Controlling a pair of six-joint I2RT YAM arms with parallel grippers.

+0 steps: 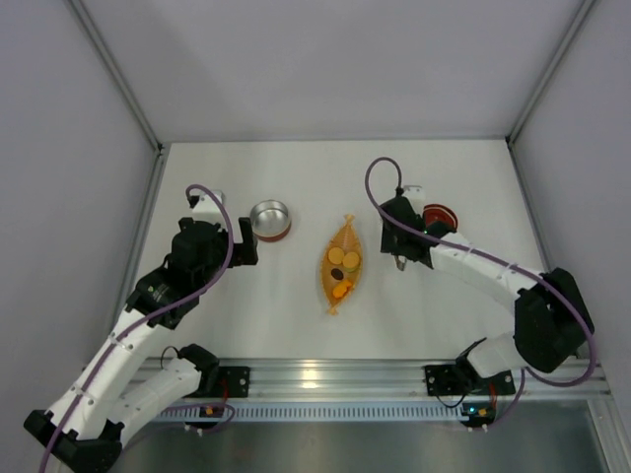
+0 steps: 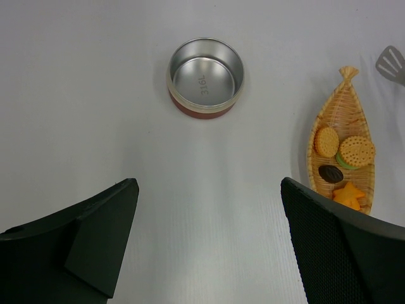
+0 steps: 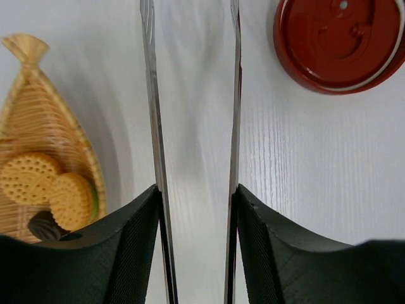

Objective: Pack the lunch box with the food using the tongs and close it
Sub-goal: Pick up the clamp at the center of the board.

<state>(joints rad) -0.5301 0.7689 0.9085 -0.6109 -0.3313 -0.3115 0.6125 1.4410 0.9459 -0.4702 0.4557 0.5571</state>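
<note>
The white table [image 1: 296,187] carries everything. The left tool [image 2: 207,196] hangs spread wide, near side of the lunch box [image 2: 205,79]. The box stands open, left of the orange tray [image 2: 345,101]. The right tool [image 3: 197,202], right of the tray, pinches the tongs [image 3: 150,95] (both silver blades between its pads). The red lid [image 3: 342,38] lies further right. The food [image 2: 356,151] sits in the tray.
</note>
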